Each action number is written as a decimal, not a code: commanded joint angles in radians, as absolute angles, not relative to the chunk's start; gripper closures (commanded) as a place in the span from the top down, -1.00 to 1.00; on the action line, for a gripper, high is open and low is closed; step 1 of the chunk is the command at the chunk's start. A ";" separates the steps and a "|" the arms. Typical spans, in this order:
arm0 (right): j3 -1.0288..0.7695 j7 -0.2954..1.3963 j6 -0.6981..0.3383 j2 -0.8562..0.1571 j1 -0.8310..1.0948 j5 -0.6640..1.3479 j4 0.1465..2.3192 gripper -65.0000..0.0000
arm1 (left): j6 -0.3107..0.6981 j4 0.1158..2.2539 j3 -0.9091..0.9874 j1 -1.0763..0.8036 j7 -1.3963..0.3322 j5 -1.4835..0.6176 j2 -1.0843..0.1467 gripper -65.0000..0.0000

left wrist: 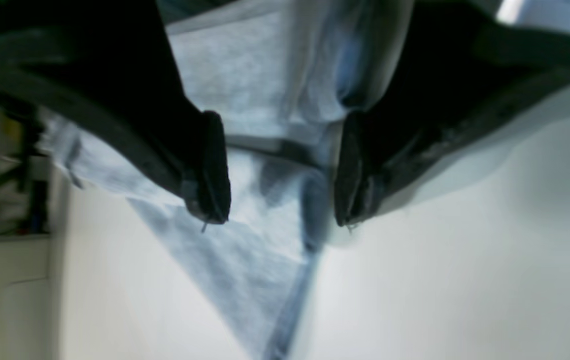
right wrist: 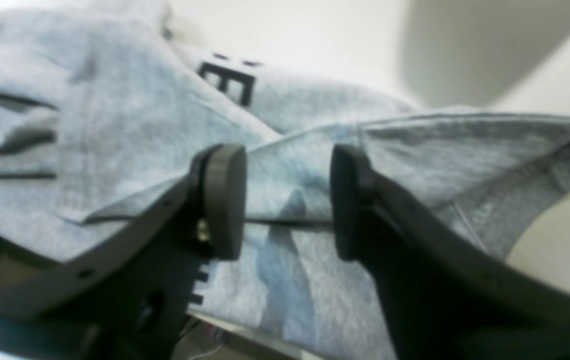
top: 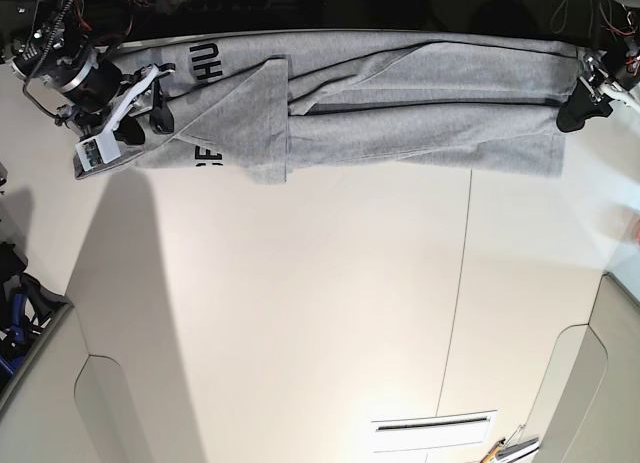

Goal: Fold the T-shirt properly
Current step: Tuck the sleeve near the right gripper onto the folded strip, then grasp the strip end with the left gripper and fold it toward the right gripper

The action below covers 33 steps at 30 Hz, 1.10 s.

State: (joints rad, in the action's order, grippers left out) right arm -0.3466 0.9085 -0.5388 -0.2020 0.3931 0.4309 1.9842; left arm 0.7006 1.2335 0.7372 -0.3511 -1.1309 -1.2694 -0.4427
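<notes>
The heather-grey T-shirt (top: 400,108) lies folded lengthwise in a long band across the far side of the white table (top: 300,303). Black lettering (top: 207,61) shows near its left end. My right gripper (top: 158,111) is at that left end. In the right wrist view it (right wrist: 285,200) is open, with a raised fold of the shirt (right wrist: 414,155) in the gap between its fingers and lettering (right wrist: 227,82) beyond. My left gripper (top: 577,110) is at the shirt's right end. In the left wrist view it (left wrist: 277,217) is open over grey cloth (left wrist: 245,90).
A seam (top: 465,253) runs down the table right of the middle. A white labelled plate (top: 432,433) lies near the front edge. Cables and dark equipment (top: 300,3) line the far edge behind the shirt. Blue gear (top: 15,313) stands off the table's left side.
</notes>
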 commanded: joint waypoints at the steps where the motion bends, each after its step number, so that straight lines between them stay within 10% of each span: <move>1: -0.351 0.886 -0.542 -0.210 0.389 0.451 1.999 -0.16 | 0.698 1.242 0.738 -0.356 -1.173 -1.256 -0.446 0.15; 9: -0.351 0.884 -0.542 -0.210 0.388 0.453 1.999 -0.16 | 0.698 1.243 0.737 -0.383 -1.171 -1.298 -0.429 0.08; 15: -0.351 0.875 -0.542 -0.210 0.388 0.453 1.999 -0.16 | 0.698 1.244 0.737 -0.379 -1.080 -1.311 -0.430 -1.00; 33: -0.495 0.875 -0.493 -0.210 0.389 0.392 1.999 -0.16 | 0.698 1.753 0.694 -0.457 -1.246 -1.484 -0.267 -1.00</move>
